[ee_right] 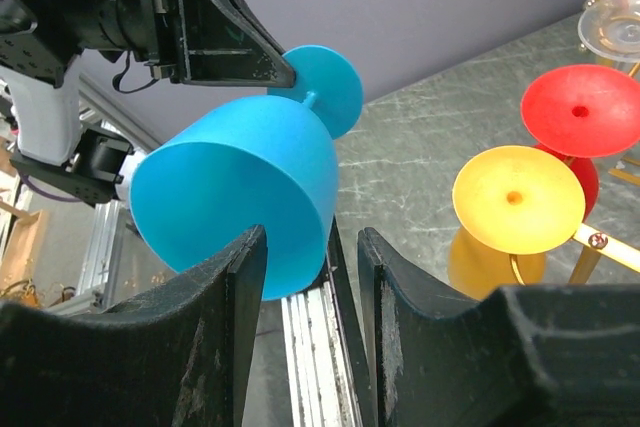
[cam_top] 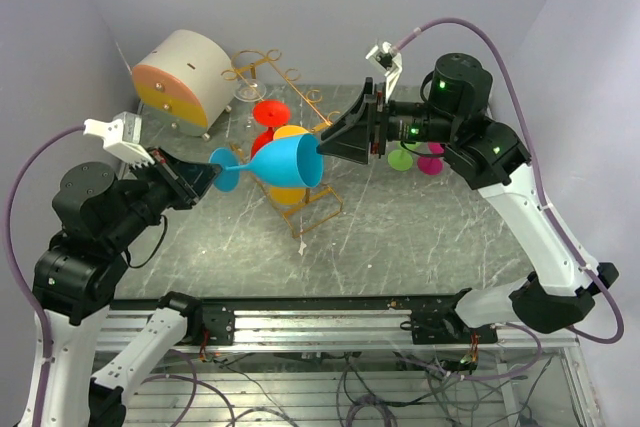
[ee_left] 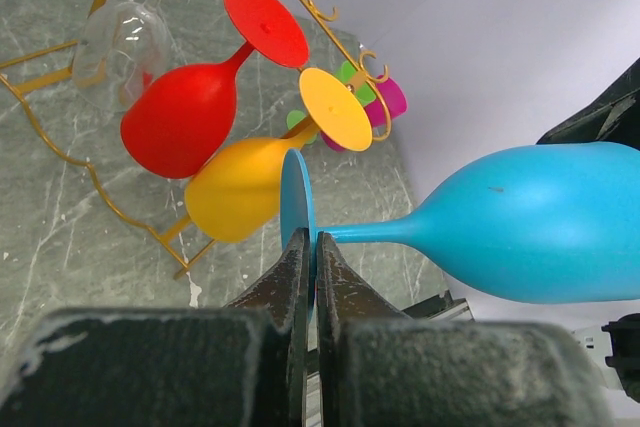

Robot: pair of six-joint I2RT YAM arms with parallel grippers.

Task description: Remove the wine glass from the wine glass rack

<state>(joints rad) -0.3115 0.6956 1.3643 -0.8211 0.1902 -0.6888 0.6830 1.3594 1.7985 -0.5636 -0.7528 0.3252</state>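
Observation:
A blue wine glass (cam_top: 290, 162) hangs sideways in the air in front of the gold wire wine glass rack (cam_top: 322, 210). My left gripper (cam_top: 212, 177) is shut on the edge of its round foot (ee_left: 297, 202), seen in the left wrist view (ee_left: 311, 239). My right gripper (cam_top: 325, 145) is open at the bowl's rim. In the right wrist view (ee_right: 312, 237) the bowl wall (ee_right: 250, 177) sits between its jaws, not pinched. A red glass (cam_top: 270, 112), a yellow glass (cam_top: 288, 192) and a clear glass (ee_left: 115, 42) hang on the rack.
A round white-and-orange drawer box (cam_top: 180, 77) stands at the back left beside the rack. A green glass (cam_top: 400, 159) and a pink glass (cam_top: 431, 164) stand on the marble table under my right arm. Walls close in the back and both sides.

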